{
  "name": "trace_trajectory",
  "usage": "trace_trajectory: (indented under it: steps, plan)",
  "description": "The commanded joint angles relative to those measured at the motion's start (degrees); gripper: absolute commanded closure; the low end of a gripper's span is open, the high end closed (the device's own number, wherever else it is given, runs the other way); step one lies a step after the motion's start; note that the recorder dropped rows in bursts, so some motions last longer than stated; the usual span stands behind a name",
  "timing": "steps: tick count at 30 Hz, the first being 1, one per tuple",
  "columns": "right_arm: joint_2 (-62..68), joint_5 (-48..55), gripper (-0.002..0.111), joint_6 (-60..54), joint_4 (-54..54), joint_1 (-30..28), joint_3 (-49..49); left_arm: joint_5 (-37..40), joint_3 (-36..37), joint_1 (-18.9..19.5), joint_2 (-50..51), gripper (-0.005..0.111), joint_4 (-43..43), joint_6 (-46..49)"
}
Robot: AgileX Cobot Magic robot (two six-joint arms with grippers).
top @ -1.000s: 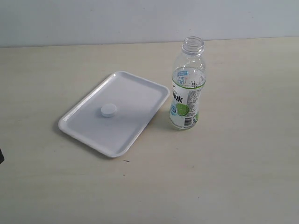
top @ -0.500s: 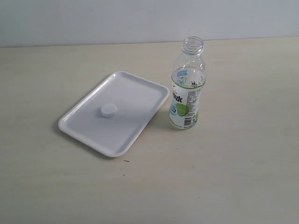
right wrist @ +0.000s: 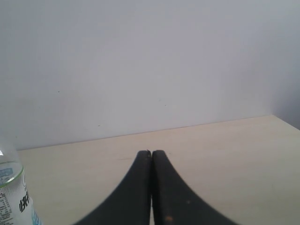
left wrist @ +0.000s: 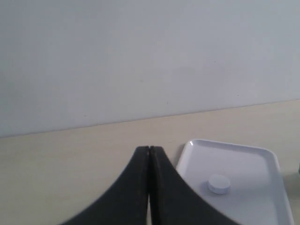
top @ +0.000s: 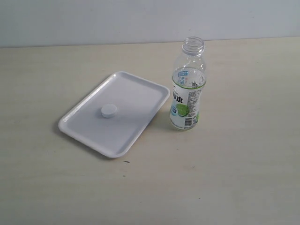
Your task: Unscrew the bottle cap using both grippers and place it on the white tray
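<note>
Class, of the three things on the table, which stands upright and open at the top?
The bottle: it stands upright, neck uncapped. The tray lies flat, and the cap rests on it.

bottle (top: pixel 187 96) label, large dark characters and fine print, all too small and blurred to read

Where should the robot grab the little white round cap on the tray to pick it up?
Probably by its round side wall, coming straight down from above. The small round white plastic cap lies flat and low near the middle of the flat white rectangular plastic tray, so a sideways approach would likely bump the tray's raised rim.
</note>
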Motion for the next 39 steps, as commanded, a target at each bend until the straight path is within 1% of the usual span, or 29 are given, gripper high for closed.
trace_trajectory:
  steps: [1,2,4,7,39]
  plan:
    - [-0.4,-0.7,0.108,-0.5,0.0,-0.2,0.3,-0.2,0.2,0.1,-0.3,0.106,10.1,-14.9]
    - [-0.4,-0.7,0.108,-0.5,0.0,-0.2,0.3,-0.2,0.2,0.1,-0.3,0.106,20.6,-25.5]
    - [-0.4,-0.7,0.108,-0.5,0.0,-0.2,0.3,-0.2,0.2,0.1,-0.3,0.106,30.6,-35.1]
    - [-0.4,-0.7,0.108,-0.5,0.0,-0.2,0.3,-0.2,0.2,0.1,-0.3,0.106,35.4,-38.6]
    - [-0.4,-0.7,0.108,-0.5,0.0,-0.2,0.3,-0.2,0.2,0.1,-0.3,0.106,35.6,-38.7]
